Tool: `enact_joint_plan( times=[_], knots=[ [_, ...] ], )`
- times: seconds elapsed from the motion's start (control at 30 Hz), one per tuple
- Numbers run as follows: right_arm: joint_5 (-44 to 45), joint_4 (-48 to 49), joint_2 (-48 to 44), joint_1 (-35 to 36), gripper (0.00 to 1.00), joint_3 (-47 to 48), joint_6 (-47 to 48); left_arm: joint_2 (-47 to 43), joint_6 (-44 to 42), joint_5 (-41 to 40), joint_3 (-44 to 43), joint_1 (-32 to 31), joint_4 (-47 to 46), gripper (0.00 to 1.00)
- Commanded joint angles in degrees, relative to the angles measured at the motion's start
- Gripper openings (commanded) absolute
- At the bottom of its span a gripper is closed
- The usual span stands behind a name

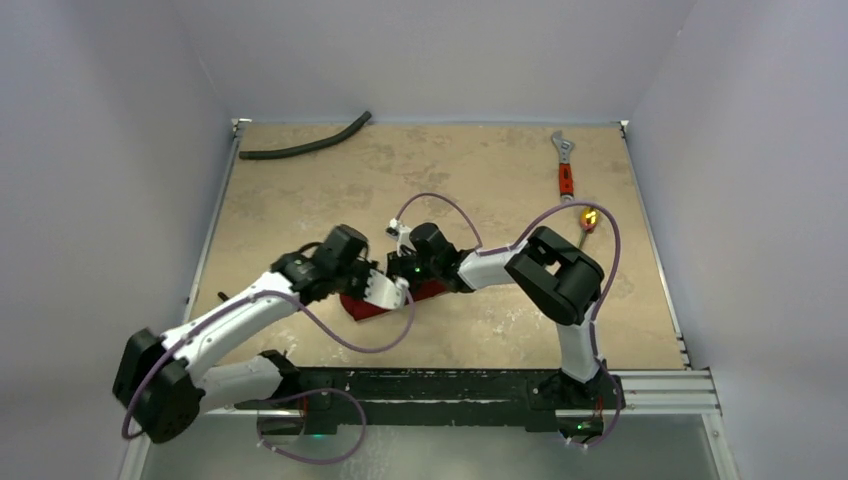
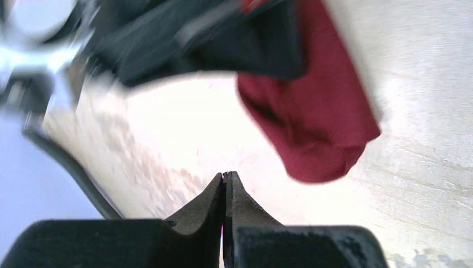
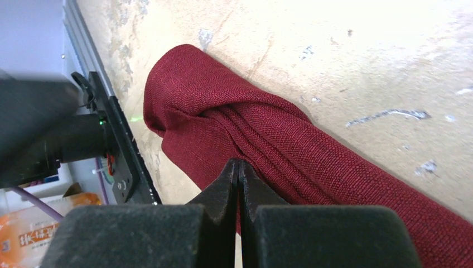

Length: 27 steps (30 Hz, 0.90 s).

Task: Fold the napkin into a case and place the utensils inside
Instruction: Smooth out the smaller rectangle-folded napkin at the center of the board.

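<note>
Folding step is underway: one napkin (image 3: 268, 134) is lying bunched in a loose roll at the table's (image 1: 480, 170) near middle, not looking like a flat case yet. Left gripper (image 2: 225, 174) is moving closed and empty near it. Right gripper (image 3: 239, 162) is sitting closed at the cloth; can't tell if it's pinching. Next move is probably calling for opening, catching an edge, flattening. Farther right: one gold utensil (image 1: 590, 217) showing, one wrench (image 1: 565, 170). Far left: one hose (image 1: 305, 145).

Jaws pressed together over the rolled dark red napkin (image 3: 251, 128) on the table (image 3: 362, 56).
</note>
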<state>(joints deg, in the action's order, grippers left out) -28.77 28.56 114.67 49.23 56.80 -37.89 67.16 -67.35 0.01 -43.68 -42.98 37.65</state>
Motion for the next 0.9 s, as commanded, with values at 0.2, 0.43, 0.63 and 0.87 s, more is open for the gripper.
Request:
enact_joint_plan(
  times=[0.2,0.43,0.63,0.87],
  knots=[
    [6.0,-12.9,-4.4,0.7,0.00,4.3,0.6,0.1,14.4,27.5,-3.1,28.3,4.0,0.00],
    [5.7,-10.9,-6.2,1.5,0.00,6.0,-2.1,11.6,4.3,40.7,-6.9,30.7,17.3,0.00],
    [3.6,-5.4,-6.4,3.2,0.00,5.4,-3.3,19.0,0.4,44.4,-10.3,31.0,21.2,0.00],
    [1.8,-2.4,-3.3,4.3,0.00,6.3,-4.5,18.4,1.1,42.8,-8.1,31.5,15.4,0.06]
  ],
)
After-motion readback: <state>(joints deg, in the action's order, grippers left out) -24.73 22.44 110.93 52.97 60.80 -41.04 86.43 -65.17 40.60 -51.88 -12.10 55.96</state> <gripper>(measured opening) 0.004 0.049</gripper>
